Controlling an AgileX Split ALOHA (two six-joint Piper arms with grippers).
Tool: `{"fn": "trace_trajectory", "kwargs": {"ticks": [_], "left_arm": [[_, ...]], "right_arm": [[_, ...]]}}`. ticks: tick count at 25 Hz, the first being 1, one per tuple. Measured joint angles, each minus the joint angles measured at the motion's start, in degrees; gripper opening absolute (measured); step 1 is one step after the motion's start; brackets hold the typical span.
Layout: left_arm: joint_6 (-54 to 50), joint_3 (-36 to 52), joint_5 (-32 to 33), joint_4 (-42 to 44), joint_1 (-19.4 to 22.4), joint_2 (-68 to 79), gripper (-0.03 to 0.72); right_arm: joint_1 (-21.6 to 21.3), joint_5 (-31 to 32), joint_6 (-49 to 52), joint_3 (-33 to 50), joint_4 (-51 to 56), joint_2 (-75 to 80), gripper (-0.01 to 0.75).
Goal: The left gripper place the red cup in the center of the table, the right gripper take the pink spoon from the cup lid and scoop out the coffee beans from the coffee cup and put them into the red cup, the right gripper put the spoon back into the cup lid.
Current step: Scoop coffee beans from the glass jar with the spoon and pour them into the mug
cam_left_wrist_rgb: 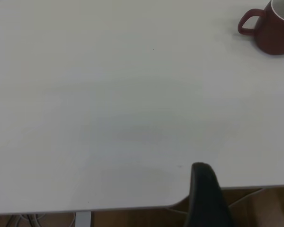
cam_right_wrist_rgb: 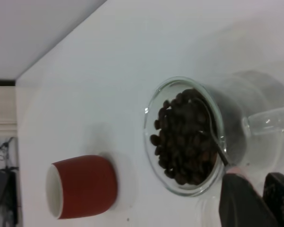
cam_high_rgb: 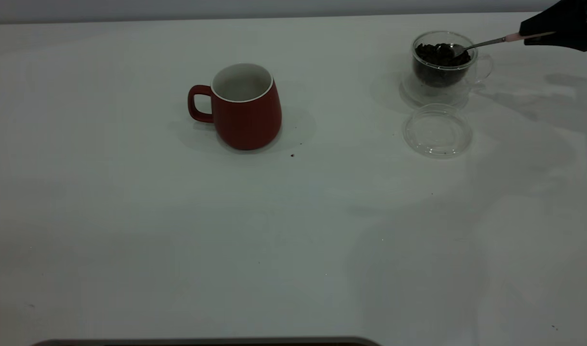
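Note:
The red cup (cam_high_rgb: 245, 108) stands upright near the middle of the table (cam_high_rgb: 178, 240), its handle to the left; it also shows in the left wrist view (cam_left_wrist_rgb: 272, 28) and the right wrist view (cam_right_wrist_rgb: 83, 185). The coffee cup (cam_high_rgb: 444, 65) stands at the far right, filled with coffee beans (cam_high_rgb: 437, 55). My right gripper (cam_high_rgb: 538, 34) is shut on the pink spoon (cam_high_rgb: 485, 43) at its pink handle; the spoon's bowl rests in the beans (cam_right_wrist_rgb: 184, 137). The cup lid (cam_high_rgb: 437, 130) lies empty in front of the coffee cup. My left gripper (cam_left_wrist_rgb: 206, 198) is back at the table's edge, far from the cups.
A few dark specks lie on the table near the red cup (cam_high_rgb: 292, 155). A dark edge runs along the bottom of the exterior view (cam_high_rgb: 206, 341). Wide bare tabletop lies between the red cup and the coffee cup.

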Motion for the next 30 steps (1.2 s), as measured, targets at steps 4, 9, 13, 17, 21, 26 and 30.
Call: {"fn": "trace_trajectory", "kwargs": {"ticks": [4, 9, 13, 17, 21, 26, 30], "left_arm": [[0.05, 0.0, 0.0, 0.0, 0.0, 0.0, 0.495], [0.12, 0.0, 0.0, 0.0, 0.0, 0.0, 0.495], [0.12, 0.0, 0.0, 0.0, 0.0, 0.0, 0.495], [0.12, 0.0, 0.0, 0.0, 0.0, 0.0, 0.495], [0.12, 0.0, 0.0, 0.0, 0.0, 0.0, 0.495], [0.12, 0.0, 0.0, 0.0, 0.0, 0.0, 0.495], [0.12, 0.0, 0.0, 0.0, 0.0, 0.0, 0.495]], "right_arm": [[-0.2, 2.4, 1.2, 0.0, 0.0, 0.0, 0.099], [-1.77, 5.9, 2.73, 0.0, 0.18, 0.05, 0.099], [-4.13, 8.82, 4.12, 0.0, 0.43, 0.28, 0.099], [-5.58, 9.24, 4.28, 0.0, 1.47, 0.34, 0.099], [-5.96, 9.3, 5.34, 0.0, 1.75, 0.4, 0.099], [-3.6, 9.3, 5.87, 0.0, 3.92, 0.44, 0.099], [1.51, 9.3, 6.05, 0.0, 6.86, 0.44, 0.099]]}}
